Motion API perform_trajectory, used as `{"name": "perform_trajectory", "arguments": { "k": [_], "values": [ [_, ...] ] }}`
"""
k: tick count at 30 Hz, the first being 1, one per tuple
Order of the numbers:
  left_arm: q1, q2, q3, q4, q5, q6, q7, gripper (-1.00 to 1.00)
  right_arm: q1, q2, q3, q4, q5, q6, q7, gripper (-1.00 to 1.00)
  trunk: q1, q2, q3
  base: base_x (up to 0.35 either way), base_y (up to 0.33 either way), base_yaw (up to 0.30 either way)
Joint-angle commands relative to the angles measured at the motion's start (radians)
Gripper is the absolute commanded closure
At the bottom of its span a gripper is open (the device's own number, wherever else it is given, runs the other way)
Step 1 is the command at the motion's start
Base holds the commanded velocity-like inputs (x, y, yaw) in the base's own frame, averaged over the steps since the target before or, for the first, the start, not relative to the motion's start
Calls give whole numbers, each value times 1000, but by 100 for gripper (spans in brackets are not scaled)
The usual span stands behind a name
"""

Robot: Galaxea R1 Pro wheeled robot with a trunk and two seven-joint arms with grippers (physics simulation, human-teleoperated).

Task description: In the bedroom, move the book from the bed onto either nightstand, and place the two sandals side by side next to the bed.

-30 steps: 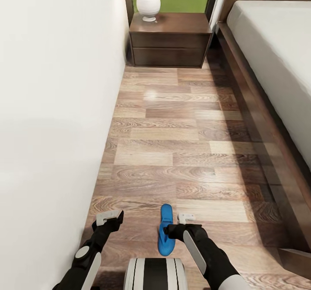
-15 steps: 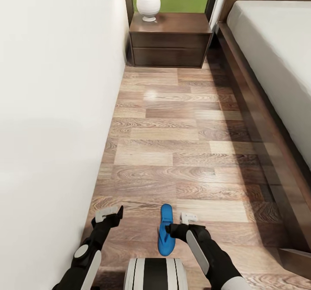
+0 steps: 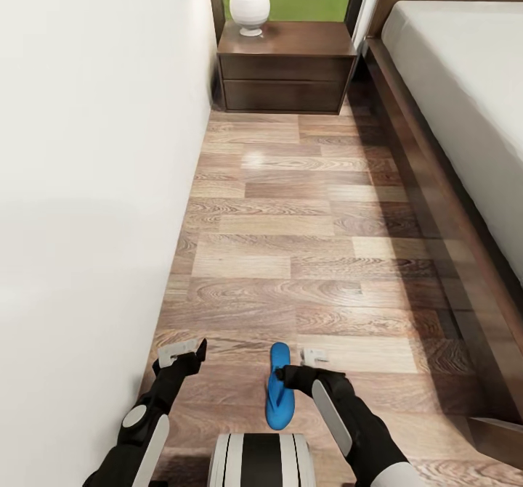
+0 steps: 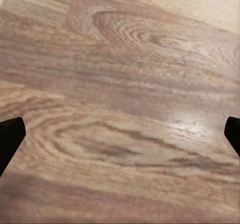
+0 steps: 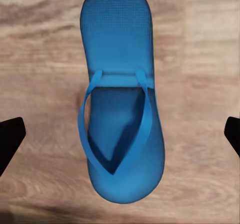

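Note:
One bright blue sandal (image 3: 280, 393) lies flat on the wood floor just ahead of my base, its length running along the aisle. In the right wrist view the sandal (image 5: 120, 58) lies strap-up straight below the camera. My right gripper (image 3: 292, 377) hovers over it, open, with a dark fingertip on either side and not touching. My left gripper (image 3: 179, 360) is open over bare floor near the wall, and nothing lies between its fingers (image 4: 10, 136). The bed (image 3: 465, 73) runs along the right. A nightstand (image 3: 287, 66) stands at the far end. The book is out of view.
A white wall (image 3: 87, 182) bounds the aisle on the left. The bed's dark wooden base (image 3: 436, 204) bounds it on the right. A white egg-shaped lamp (image 3: 250, 4) stands on the nightstand's left part. Wood-plank floor (image 3: 305, 240) stretches from the sandal to the nightstand.
Both grippers have edged slightly forward, and the right one now sits a little closer over the sandal. The sandal has not moved.

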Motion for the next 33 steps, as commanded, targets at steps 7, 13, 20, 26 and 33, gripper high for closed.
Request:
{"name": "perform_trajectory", "arguments": {
  "k": [7, 13, 20, 26, 33],
  "values": [
    [0, 0, 0, -2, 10, 8, 1, -100, 0, 0, 5, -41, -10, 3, -7, -100, 0, 0, -1, 0, 0, 0],
    [0, 0, 0, -3, 10, 8, 1, -100, 0, 0, 10, -89, -3, 7, 95, -100, 0, 0, -1, 0, 0, 0],
    [0, -1, 0, -3, 10, 8, 1, -100, 0, 0, 11, -88, 0, 9, 115, -100, 0, 0, -1, 0, 0, 0],
    [0, 0, -20, -3, 10, 8, 1, -100, 0, 0, 11, -87, 1, 7, 113, -100, 0, 0, -1, 0, 0, 0],
    [0, 0, -37, -4, 10, 8, 1, -100, 0, 0, 11, -87, 2, 5, 110, -100, 0, 0, -1, 41, 0, 0]
  ]
}}
